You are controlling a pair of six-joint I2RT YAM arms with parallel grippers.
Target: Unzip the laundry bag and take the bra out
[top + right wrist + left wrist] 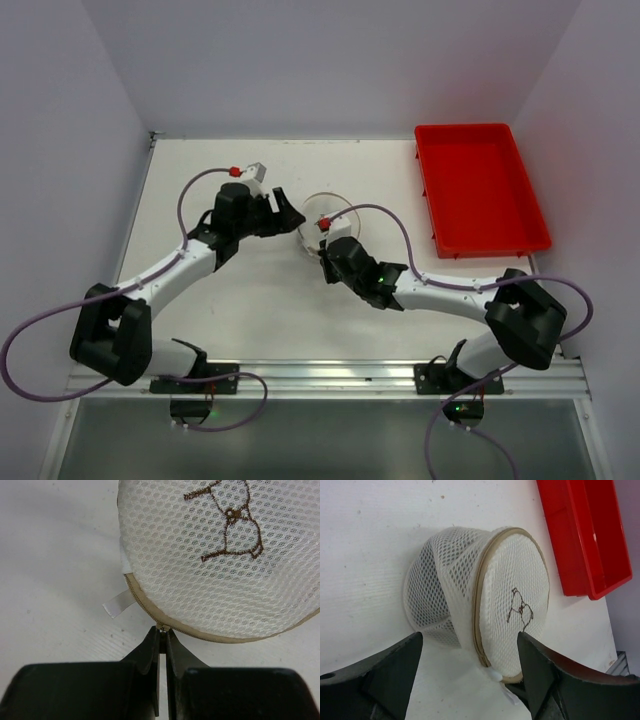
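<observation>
Near the middle of the white table (pixel 250 300), a bit toward the far edge, lies the laundry bag (pixel 450 580). It stands upright on its base. Its round lid (pixel 515 595) faces up, and the red tray (pixel 480 190) sits in the far right corner, well apart from the bag.

The tan zipper (pixel 210 636) runs all the way around the lid and looks closed. The bra cannot be seen. I think it is inside the bag, but the mesh hides it.

The right gripper (pixel 161 634) has its fingers pressed together on the little zipper pull (pixel 161 626) at the lid's rim. A small white tag (pixel 118 603) sticks out just beside it. The left gripper (pixel 470 640) has its fingers spread wide, one on each side of the bag's near end. They do not seem to touch the bag.

Here is what could go wrong. The bag looks light and soft, and nothing is holding it down. If the right gripper tugs now, the whole bag may slide or tip over and the zipper will not open. The pull is tiny, so it could slip out of the fingers. The zipper also bends around the rim, so a straight tug might jam it or catch the mesh.
</observation>
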